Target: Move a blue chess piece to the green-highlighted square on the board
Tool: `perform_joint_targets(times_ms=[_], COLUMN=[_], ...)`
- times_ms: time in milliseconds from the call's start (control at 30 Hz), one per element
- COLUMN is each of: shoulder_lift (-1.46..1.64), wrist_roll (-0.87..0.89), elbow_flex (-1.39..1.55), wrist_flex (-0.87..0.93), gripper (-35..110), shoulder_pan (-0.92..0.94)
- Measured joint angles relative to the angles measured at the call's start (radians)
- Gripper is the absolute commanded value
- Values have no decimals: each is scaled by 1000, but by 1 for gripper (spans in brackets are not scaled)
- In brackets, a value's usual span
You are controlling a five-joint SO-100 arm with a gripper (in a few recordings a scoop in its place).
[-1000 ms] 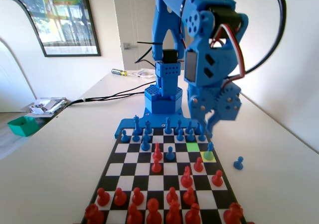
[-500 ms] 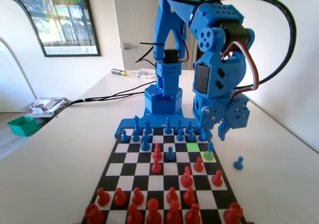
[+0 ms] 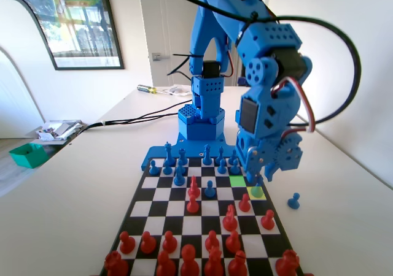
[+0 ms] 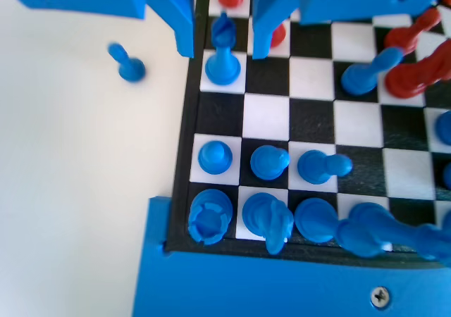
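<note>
The blue chess piece [image 3: 257, 190] stands on the pale yellow square at the board's right side in the fixed view, one square right of and nearer than the green-highlighted square [image 3: 237, 181]. My gripper [image 3: 258, 178] hangs low right over it and hides its top. In the wrist view the gripper [image 4: 223, 51] is open, with one jaw on each side of the blue chess piece [image 4: 223, 58] and a gap to each. The green-highlighted square is bare. The board [image 3: 158, 194] runs from the arm's base toward the camera.
A loose blue pawn [image 3: 294, 200] [image 4: 128, 62] stands on the table right of the board in the fixed view. Red pieces [image 3: 244, 202] stand just in front of the yellow square. Blue back rows [image 4: 268, 163] lie near the base. A green bin [image 3: 27, 155] sits far left.
The gripper has come down from above and swung in over the blue piece on the yellow square. No piece has moved.
</note>
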Motion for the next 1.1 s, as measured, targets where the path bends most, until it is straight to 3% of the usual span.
perform_joint_targets(times_ms=[667, 1100], shoulder_lift=[-18, -17], wrist_roll=[-20, -52], elbow_flex=[-15, -34], wrist_flex=[-2, 55], gripper=[1, 1], shoulder_pan=[0, -2])
